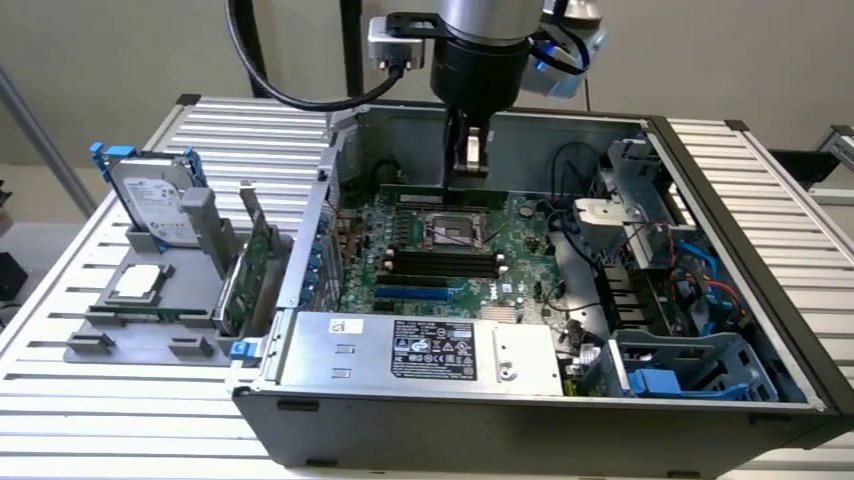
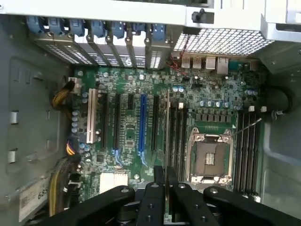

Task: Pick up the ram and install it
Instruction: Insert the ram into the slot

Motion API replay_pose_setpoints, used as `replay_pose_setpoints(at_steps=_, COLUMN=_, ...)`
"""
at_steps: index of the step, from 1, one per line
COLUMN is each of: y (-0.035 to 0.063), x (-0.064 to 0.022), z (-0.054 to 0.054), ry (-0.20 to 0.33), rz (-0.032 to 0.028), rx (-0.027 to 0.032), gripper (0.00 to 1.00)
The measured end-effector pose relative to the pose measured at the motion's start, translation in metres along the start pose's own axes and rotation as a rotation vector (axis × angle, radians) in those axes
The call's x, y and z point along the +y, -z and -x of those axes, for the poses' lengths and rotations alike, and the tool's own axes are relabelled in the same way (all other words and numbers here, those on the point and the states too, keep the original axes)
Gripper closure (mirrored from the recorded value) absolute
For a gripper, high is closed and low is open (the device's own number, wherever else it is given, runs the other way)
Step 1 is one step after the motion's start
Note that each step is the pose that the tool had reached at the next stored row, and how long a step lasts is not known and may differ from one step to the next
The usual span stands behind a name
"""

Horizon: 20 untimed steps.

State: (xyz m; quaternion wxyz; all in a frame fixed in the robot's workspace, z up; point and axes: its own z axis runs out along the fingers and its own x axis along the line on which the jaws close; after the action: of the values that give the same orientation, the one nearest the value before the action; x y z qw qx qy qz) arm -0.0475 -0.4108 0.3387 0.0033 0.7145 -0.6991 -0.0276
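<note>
Begin at the exterior view's left, well away from your claw [image 1: 467,172]. The hard drive [image 1: 150,195] and the expansion card [image 1: 248,268] stand in a grey holder [image 1: 134,325] on the bench [image 1: 80,400], outside the case [image 1: 534,430]. Neither concerns you.

Your claw hangs inside the case above the motherboard [image 1: 521,240], with its fingers pinched narrow on the top edge of the ram [image 1: 420,188]. The stick stands on edge beneath the fingers, and its long axis runs across the exterior view from left to right.

In the wrist view you see the ram [image 2: 168,136] edge-on as a thin line. It lies parallel to the black slots [image 2: 178,136] under the claw. It appears just beside them, on the side away from the CPU socket [image 2: 209,157]. I judge it not yet seated, since the stick looks clear of the slots, so what matters is lining it up sideways with them.
</note>
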Motion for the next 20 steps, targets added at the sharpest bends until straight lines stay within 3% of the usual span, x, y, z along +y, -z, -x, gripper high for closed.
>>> replay_pose_setpoints(at_steps=7, y=-0.0129, x=-0.0129, z=0.019, ry=0.0, rz=0.0002, rx=0.0, gripper=1.0)
replay_pose_setpoints(at_steps=9, y=-0.016, x=-0.0163, z=0.021, ry=-0.001, rz=0.0003, rx=0.0005, gripper=1.0)
replay_pose_setpoints(at_steps=20, y=-0.0163, x=-0.0164, z=0.021, ry=-0.001, rz=0.0003, rx=0.0015, gripper=1.0)
